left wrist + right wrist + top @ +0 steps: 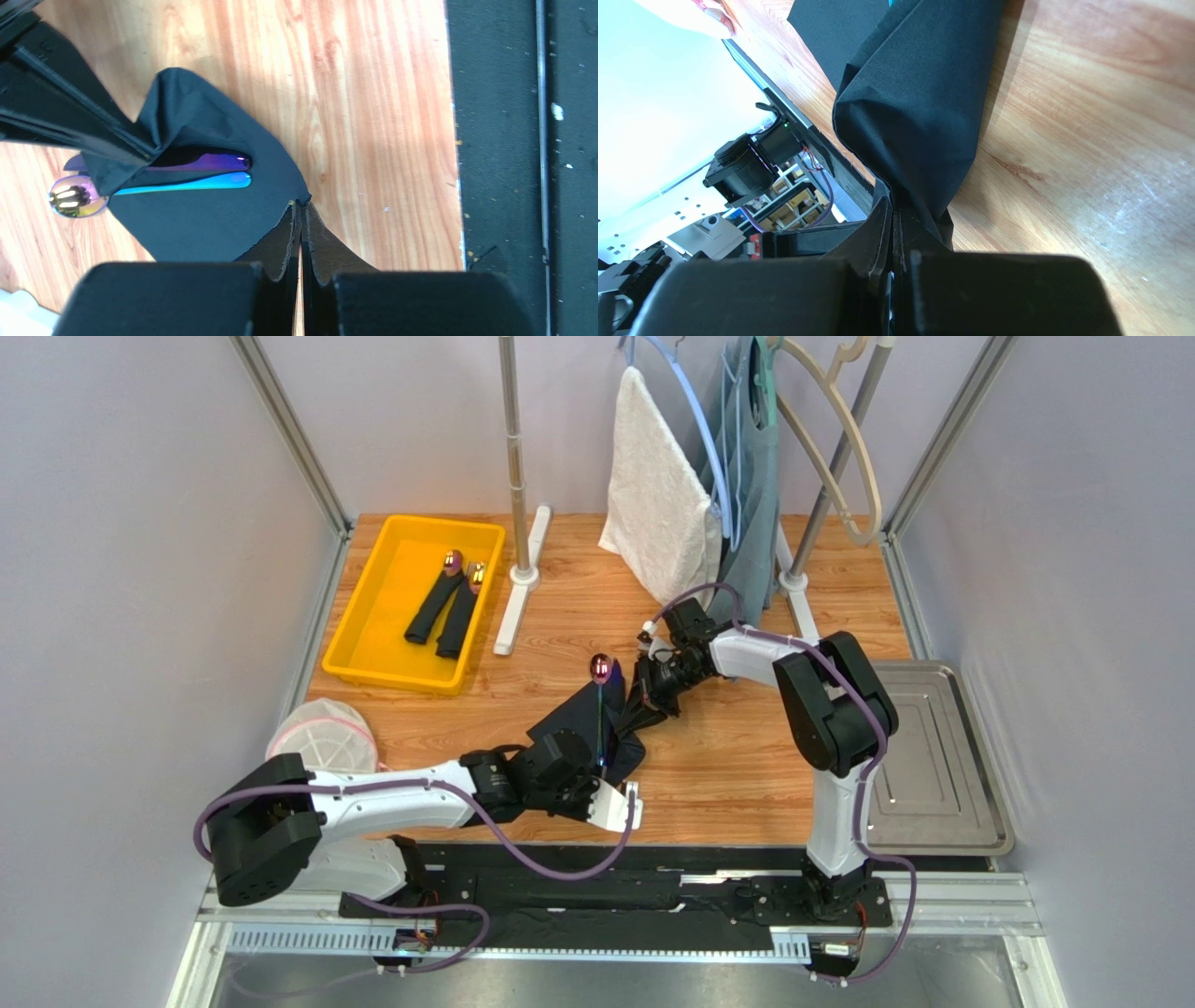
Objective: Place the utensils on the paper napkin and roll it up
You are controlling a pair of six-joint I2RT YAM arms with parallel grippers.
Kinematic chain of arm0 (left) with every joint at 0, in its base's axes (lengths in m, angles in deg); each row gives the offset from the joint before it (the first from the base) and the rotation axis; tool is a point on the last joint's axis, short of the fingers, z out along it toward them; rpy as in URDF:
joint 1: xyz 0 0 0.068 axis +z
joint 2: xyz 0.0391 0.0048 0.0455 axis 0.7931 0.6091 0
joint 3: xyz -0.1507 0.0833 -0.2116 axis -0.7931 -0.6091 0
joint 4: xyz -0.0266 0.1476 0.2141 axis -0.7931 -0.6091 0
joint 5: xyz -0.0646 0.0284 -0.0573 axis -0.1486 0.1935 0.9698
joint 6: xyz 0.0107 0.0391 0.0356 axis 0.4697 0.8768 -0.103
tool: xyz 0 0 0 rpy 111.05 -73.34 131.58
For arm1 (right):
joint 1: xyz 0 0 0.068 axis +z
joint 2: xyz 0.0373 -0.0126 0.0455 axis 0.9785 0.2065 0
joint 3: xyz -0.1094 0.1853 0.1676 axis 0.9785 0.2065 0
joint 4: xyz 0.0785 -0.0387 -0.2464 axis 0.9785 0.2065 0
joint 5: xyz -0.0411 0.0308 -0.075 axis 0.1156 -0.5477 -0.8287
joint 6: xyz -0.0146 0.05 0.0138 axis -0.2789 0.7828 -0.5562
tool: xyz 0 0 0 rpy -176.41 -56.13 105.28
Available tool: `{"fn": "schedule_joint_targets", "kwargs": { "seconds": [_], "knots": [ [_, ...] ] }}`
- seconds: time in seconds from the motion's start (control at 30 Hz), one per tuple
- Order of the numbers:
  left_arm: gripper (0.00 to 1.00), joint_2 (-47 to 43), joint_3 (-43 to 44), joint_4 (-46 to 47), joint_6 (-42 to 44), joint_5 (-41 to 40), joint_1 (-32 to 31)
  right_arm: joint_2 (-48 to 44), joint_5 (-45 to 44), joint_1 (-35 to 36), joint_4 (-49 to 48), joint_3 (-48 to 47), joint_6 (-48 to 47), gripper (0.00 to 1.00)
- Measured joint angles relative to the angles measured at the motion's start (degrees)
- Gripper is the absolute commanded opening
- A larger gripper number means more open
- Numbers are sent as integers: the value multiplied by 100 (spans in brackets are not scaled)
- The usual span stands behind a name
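Observation:
The black paper napkin (617, 725) lies mid-table, partly folded over the utensils. In the left wrist view a purple piece (210, 162) and a thin blue piece (203, 183) lie side by side on the napkin (210, 227). An iridescent spoon head (74, 196) sticks out past its edge and also shows in the top view (601, 668). My left gripper (302, 206) is shut on the napkin's near corner. My right gripper (896, 217) is shut on the far corner and holds that side (927, 105) lifted and folded towards the utensils.
A yellow bin (368, 637) at the back left holds two sets of utensils (442, 602) already rolled up in black napkins. A white towel (659, 476) and a grey-blue garment (751, 462) hang at the back. A metal tray (926, 756) sits at the right, and a white round object (326, 732) at the left.

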Motion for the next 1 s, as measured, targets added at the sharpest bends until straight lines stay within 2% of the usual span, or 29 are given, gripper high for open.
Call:
{"fn": "schedule_joint_targets", "kwargs": {
  "seconds": [0.23, 0.53, 0.73, 1.0],
  "knots": [
    [0, 190, 575, -48, -216, 131, 603, -120, 2, 0, 46, 50, -48, 0],
    [0, 1268, 1506, -271, -592, 658, 1381, -350, 26, -42, 125, 144, -138, 0],
    [0, 1956, 2146, -621, -754, 852, 1552, -363, 151, -98, 105, 234, -120, 0],
    [0, 2450, 2677, -1152, -850, 824, 1569, -361, 337, -96, 24, 352, 13, 0]
  ]
}}
